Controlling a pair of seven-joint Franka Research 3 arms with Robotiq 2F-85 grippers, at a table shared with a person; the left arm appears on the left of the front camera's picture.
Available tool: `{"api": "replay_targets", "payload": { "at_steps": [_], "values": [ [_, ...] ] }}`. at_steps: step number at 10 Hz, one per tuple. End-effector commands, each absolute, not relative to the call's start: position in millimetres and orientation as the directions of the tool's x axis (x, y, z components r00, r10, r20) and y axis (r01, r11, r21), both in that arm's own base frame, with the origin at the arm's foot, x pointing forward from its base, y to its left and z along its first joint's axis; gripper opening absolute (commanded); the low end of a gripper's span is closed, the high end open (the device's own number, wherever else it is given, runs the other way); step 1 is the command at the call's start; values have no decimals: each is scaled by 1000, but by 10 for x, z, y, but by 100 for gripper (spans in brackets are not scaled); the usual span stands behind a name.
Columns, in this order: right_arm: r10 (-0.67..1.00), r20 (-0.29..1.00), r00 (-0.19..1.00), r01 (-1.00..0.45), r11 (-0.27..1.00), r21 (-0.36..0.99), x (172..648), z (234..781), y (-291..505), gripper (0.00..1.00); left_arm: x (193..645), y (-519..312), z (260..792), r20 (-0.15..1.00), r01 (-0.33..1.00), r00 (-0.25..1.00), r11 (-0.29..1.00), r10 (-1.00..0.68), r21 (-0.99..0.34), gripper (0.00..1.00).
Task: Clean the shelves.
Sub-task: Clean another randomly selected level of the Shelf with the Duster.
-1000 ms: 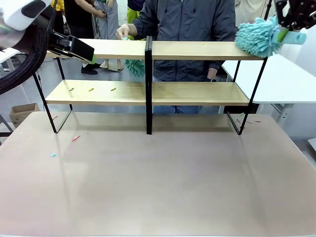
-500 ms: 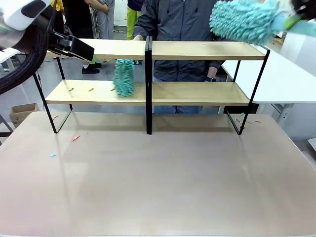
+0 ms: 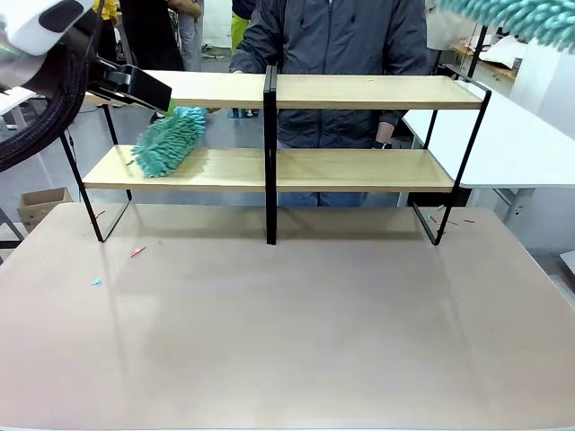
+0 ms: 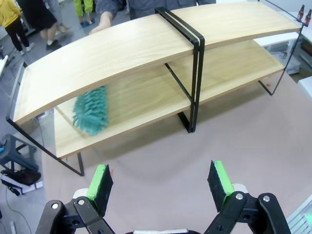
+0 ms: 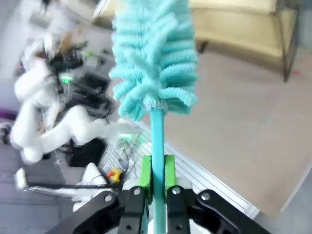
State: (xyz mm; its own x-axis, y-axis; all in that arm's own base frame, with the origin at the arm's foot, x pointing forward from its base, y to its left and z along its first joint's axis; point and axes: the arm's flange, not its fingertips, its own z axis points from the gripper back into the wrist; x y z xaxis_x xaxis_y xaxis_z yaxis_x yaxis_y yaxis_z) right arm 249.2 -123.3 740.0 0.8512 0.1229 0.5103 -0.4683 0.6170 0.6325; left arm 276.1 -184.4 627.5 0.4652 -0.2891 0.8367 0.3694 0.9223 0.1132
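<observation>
The shelves (image 3: 359, 92) stand across the far side of the table as two long light-wood boards on a black frame, and also appear in the left wrist view (image 4: 146, 46). A teal fluffy duster (image 3: 169, 142) lies tilted on the lower board's left half (image 4: 91, 109); its handle runs up behind the top board toward the person. My left gripper (image 4: 161, 180) hangs open and empty above the table in front of the shelves, near the top board's left end (image 3: 162, 97). My right gripper (image 5: 156, 175) is shut on the handle of a second teal duster (image 5: 153, 58), whose head is raised above the shelves' right end (image 3: 512, 13).
A person in a grey jacket (image 3: 341, 40) stands behind the shelves, one hand (image 4: 102, 22) at the top board's far edge. Small coloured scraps lie on the beige tabletop (image 3: 137, 251) near both frame feet. A white table (image 3: 503, 144) stands at the right.
My right gripper has lifted its duster off the top board's right end, up to the picture's top edge. The person's duster has swept left along the lower board. My left arm has stayed still.
</observation>
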Motion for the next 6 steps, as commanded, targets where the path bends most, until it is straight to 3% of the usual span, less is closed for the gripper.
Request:
{"api": "replay_targets", "payload": {
  "at_steps": [1, 5, 6],
  "values": [
    [204, 578, 790, -599, 458, 657, 2477, 7319, -1502, 12, 2761, -1833, 6280, 840, 363, 460, 924, -288, 119, 100],
    [161, 712, 684, -686, 473, 552, 2203, 6991, -1789, 12, 2761, -1833, 6280, 840, 363, 460, 924, -288, 119, 100],
    [208, 633, 745, -646, 462, 608, 2242, 7079, -1791, 12, 2761, -1833, 6280, 840, 363, 460, 924, -288, 119, 100]
  ]
}}
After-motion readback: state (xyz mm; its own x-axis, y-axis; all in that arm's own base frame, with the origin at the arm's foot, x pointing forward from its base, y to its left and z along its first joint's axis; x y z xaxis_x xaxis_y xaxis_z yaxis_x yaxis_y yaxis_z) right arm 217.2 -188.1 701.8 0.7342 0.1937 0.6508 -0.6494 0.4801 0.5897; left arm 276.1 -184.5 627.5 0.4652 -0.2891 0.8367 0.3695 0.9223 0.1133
